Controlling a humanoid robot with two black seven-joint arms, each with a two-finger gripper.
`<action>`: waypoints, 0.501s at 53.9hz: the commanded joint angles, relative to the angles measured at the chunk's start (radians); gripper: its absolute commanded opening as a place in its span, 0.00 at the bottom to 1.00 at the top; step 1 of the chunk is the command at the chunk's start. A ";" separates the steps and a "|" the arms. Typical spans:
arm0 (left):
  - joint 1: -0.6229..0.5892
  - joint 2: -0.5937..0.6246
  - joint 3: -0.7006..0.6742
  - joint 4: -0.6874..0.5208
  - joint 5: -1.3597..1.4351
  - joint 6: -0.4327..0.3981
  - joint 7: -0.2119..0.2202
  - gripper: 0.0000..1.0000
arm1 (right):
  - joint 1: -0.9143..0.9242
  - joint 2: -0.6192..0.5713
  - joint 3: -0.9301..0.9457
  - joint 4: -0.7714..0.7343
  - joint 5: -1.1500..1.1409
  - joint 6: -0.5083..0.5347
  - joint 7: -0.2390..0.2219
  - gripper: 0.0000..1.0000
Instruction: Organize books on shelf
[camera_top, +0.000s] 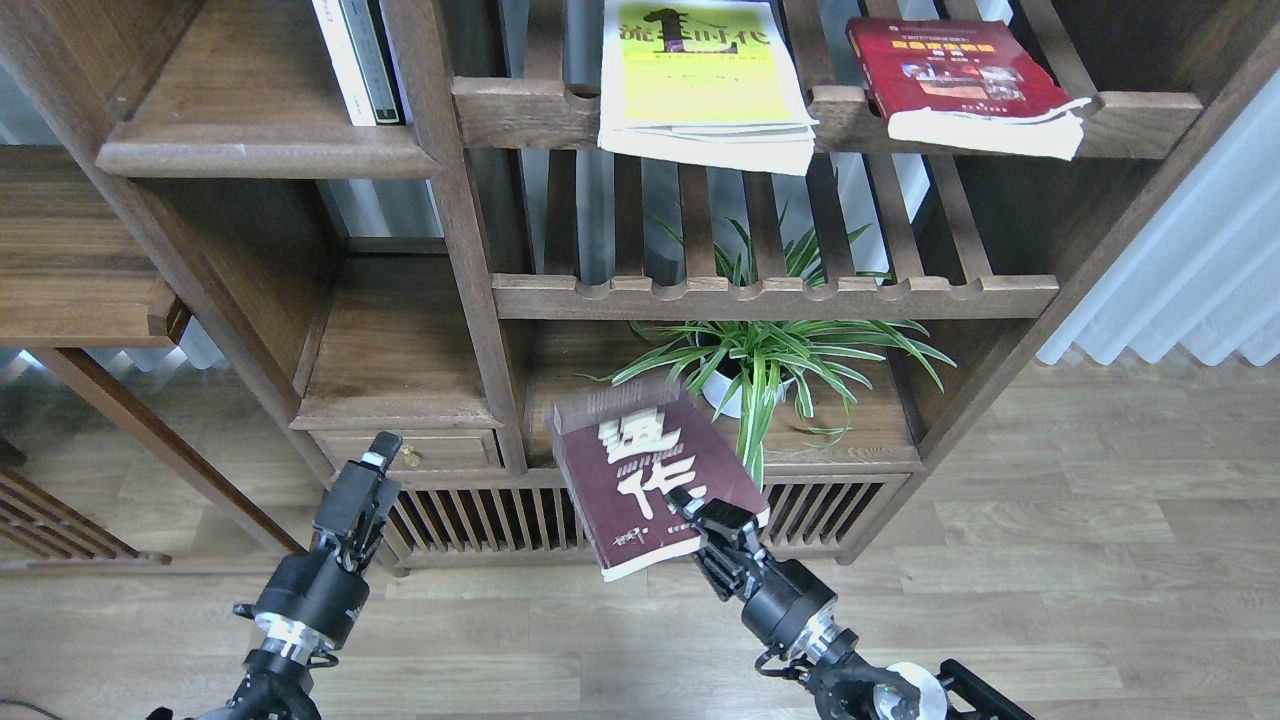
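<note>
My right gripper (705, 518) is shut on the lower edge of the dark maroon book (645, 475) with big white characters and holds it tilted in the air, in front of the low cabinet. The yellow-green book (700, 85) and the bright red book (965, 85) lie flat on the upper slatted rack. The solid dark-brown shelf (250, 135) is at the upper left, with thin white and dark-green volumes (358, 60) standing at its right end. My left gripper (370, 470) hangs low at the left, empty; its fingers look close together.
A spider plant (770, 360) in a white pot stands on the cabinet top under the empty middle slatted rack (775, 295). A small drawer (415, 450) sits by my left gripper. A wooden upright (460, 240) divides the left shelves from the racks. White curtain at the right.
</note>
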 joint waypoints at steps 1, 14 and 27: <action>0.024 0.036 0.019 -0.087 -0.131 0.000 0.123 1.00 | -0.055 0.000 -0.067 -0.002 0.000 -0.001 -0.038 0.05; 0.085 0.175 0.074 -0.096 -0.292 0.000 0.302 1.00 | -0.080 0.000 -0.103 0.024 0.020 -0.001 -0.046 0.05; 0.174 0.206 0.166 -0.090 -0.325 0.000 0.284 1.00 | -0.092 0.000 -0.289 0.085 0.088 -0.001 -0.044 0.06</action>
